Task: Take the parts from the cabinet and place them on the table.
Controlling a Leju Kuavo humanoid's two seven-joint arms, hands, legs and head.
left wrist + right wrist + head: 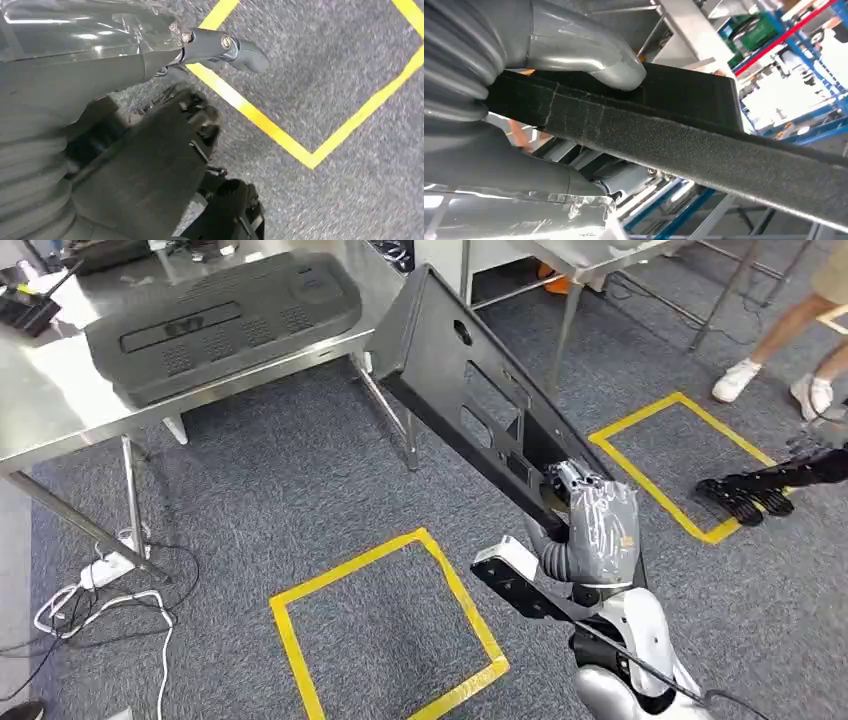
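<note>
One long black panel (470,410) is gripped at its near end by the right robot hand (600,525), thumb (589,60) pressed on its edge, and is held tilted above the carpet beside the worktop (60,390). The left robot hand (150,165) is seen over the carpet with fingers open, holding nothing. Two yellow tape squares (385,630) are marked on the floor, and one second black part (225,325) lies on the worktop.

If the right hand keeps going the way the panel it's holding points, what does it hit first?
Probably the steel table: the black panel in the right hand already leads toward its near corner, though depth is unclear.
</note>
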